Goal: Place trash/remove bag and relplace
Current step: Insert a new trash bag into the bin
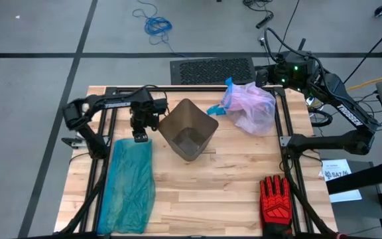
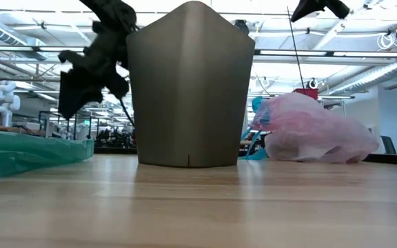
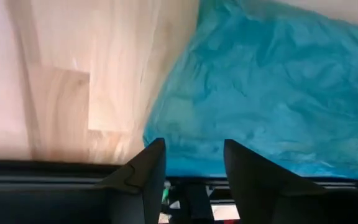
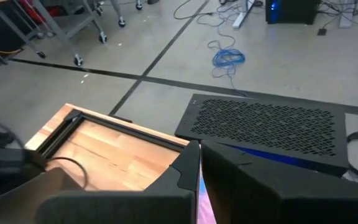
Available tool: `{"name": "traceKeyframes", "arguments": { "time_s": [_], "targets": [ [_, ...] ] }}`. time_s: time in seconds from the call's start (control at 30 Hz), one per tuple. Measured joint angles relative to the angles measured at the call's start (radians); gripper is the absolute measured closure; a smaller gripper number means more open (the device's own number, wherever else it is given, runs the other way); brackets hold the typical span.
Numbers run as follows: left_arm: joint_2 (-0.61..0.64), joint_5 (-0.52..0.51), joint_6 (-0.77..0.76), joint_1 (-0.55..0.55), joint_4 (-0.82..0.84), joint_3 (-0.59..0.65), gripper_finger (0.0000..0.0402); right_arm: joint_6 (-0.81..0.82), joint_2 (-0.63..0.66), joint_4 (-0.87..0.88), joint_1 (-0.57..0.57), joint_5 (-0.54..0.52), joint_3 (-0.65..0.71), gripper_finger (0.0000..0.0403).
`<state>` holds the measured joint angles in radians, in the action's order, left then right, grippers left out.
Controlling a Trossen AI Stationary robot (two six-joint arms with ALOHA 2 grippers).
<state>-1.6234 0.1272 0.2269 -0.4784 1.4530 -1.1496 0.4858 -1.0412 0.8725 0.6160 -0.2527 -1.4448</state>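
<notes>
Bag (image 1: 252,108), pinkish with blue drawstring, lies bunched and filled on the bench (image 1: 224,192) at the far right, just right of the bin (image 1: 188,129); in the low view it sits slumped on the wood beside the bin (image 2: 188,86), blue rim toward the bin. Trash not separately visible; bin inside looks dark, can't tell contents. Bin upright mid-bench, no liner in it. Teal bag (image 1: 128,182) lies flat along the left side of the bench. Left gripper (image 1: 140,135) hangs over the far end of the teal bag, fingers (image 3: 145,171) apart, nothing between them, teal plastic (image 3: 272,87) right under them. Right gripper (image 1: 265,75) is up at the far right corner above the pink bag, fingers (image 4: 182,171) together, holding nothing visible. Red-and-black glove (image 1: 275,197) lies near the right front edge, well apart from the rest.
</notes>
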Motion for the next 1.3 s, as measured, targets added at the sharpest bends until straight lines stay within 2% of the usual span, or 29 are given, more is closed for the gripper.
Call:
{"name": "traceKeyframes", "arguments": {
  "time_s": [0.33, 0.73, 0.87, 0.97, 1.07, 1.3],
  "targets": [
    [-0.151, -0.004, 0.022, 0.000, -0.145, 0.000, 0.0239, 0.000, 0.000, -0.038, -0.031, 0.000, 0.000, 0.0394],
    [-0.260, 0.086, 0.016, 0.006, -0.114, 0.017, 0.0246, 0.000, 0.000, -0.038, -0.031, 0.024, 0.000, 0.0394],
    [-0.266, 0.071, -0.009, 0.012, -0.171, 0.076, 0.0280, 0.000, 0.000, -0.038, -0.031, 0.024, 0.000, 0.0394],
    [-0.265, 0.065, -0.047, 0.012, -0.199, 0.115, 0.0333, 0.000, 0.000, -0.038, -0.031, 0.024, 0.000, 0.0394],
    [-0.261, 0.104, -0.057, 0.014, -0.182, 0.125, 0.0389, -0.004, 0.000, -0.038, -0.031, 0.024, 0.000, 0.0394],
    [-0.127, 0.119, -0.084, 0.014, -0.088, 0.081, 0.0400, -0.034, 0.000, -0.085, -0.031, 0.023, 0.000, 0.0394]
  ]
}}
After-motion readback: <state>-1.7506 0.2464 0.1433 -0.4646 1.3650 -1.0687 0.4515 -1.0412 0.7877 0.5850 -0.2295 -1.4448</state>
